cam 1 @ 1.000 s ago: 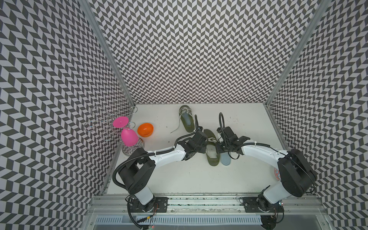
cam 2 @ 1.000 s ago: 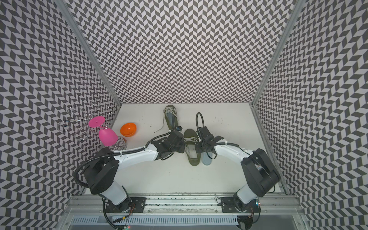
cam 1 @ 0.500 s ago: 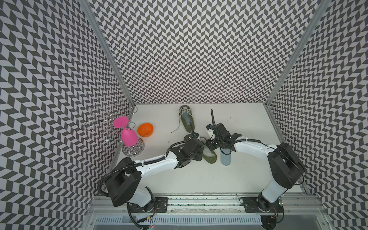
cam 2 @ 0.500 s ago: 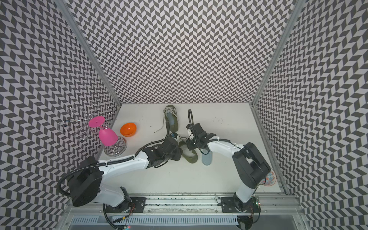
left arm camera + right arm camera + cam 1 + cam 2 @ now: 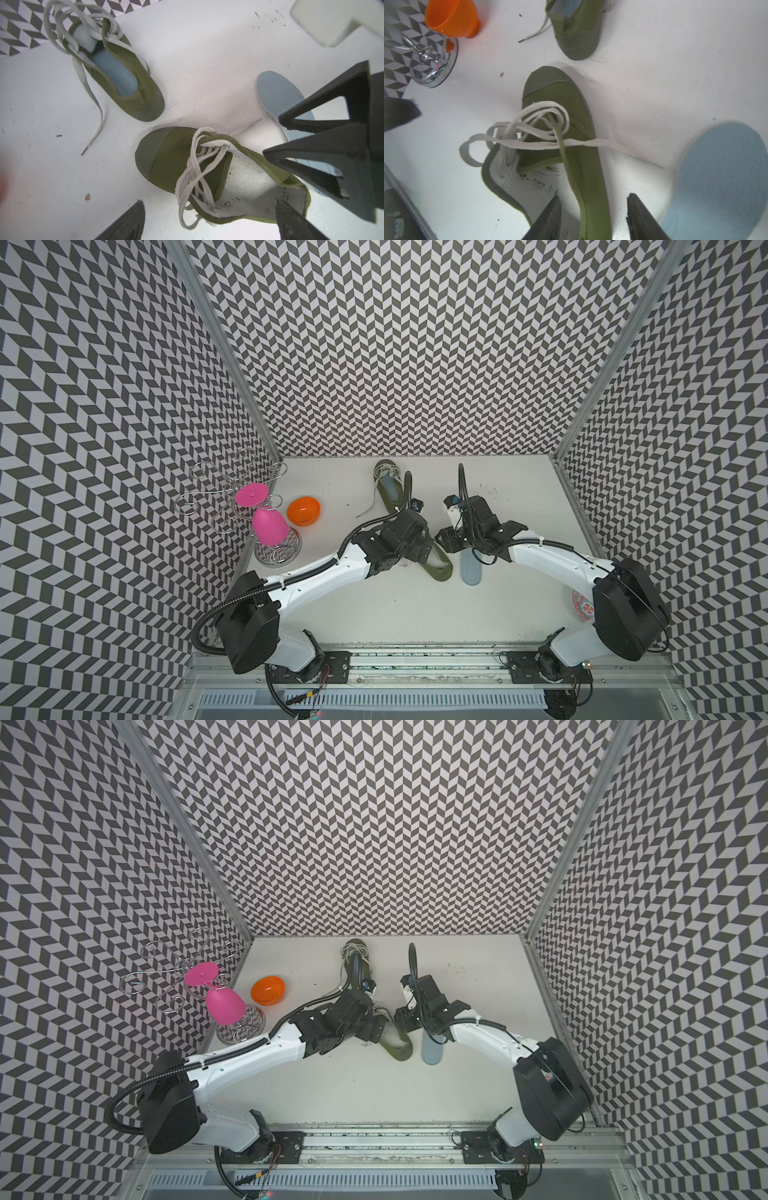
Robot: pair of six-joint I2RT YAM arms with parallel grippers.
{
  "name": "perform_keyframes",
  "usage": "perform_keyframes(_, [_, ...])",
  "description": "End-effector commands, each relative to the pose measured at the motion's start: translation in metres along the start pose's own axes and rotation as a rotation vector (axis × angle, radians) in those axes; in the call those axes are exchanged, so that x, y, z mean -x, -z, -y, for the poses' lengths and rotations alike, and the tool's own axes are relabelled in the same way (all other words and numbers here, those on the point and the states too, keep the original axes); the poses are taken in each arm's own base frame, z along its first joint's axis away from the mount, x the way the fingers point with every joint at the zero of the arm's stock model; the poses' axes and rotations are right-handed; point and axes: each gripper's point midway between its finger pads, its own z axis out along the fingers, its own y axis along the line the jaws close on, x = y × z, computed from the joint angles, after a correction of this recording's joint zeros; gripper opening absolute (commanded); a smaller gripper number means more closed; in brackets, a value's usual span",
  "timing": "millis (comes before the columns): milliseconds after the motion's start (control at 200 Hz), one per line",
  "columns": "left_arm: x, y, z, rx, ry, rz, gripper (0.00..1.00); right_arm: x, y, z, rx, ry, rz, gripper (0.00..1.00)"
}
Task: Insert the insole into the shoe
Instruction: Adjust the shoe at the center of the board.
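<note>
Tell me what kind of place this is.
Probably a robot test cell, not a home: chevron-patterned walls enclose a white table, a left arm and right arm sit on a front rail, and unrelated props lie about: shoe, insole, orange bowl.

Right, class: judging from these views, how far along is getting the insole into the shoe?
Done: the far shoe already holds a blue insole. In hand: nothing; the left gripper and right gripper hang open over the near shoe, whose inside is bare white. Left: the loose insole lies on the table beside it, to be picked up and slid in.
</note>
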Motion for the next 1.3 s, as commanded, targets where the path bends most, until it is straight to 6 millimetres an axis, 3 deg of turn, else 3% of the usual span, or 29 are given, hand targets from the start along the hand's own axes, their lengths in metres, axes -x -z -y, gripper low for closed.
perform_keyframes(0, [-0.007,-0.012,0.007,-0.002,-0.215,-0.093,0.99,0.002,0.009,0.023,-0.056,-0.082,0.025,0.53])
perform_keyframes(170, [-0.01,-0.034,0.021,0.008,-0.384,-0.193,0.99,0.008,0.014,0.032,-0.074,-0.105,0.038,0.53])
perform_keyframes(541, [-0.028,-0.068,0.002,0.252,-0.561,-0.32,0.99,0.01,0.015,0.036,-0.081,-0.115,0.046,0.54])
perform_keyframes(791, [-0.011,-0.075,-0.014,0.409,-0.574,-0.304,0.99,0.01,0.01,0.035,-0.066,-0.113,0.037,0.54])
perform_keyframes(996, [-0.005,-0.081,-0.007,0.362,-0.582,-0.306,0.88,0.003,0.008,0.03,-0.039,-0.094,0.004,0.53])
perform_keyframes(1162, [0.005,-0.078,-0.006,0.243,-0.492,-0.281,0.73,-0.011,0.01,0.034,-0.055,-0.091,-0.025,0.53])
perform_keyframes(1297, [0.007,-0.077,-0.011,0.183,-0.454,-0.274,0.73,-0.015,0.011,0.036,-0.066,-0.089,-0.032,0.53])
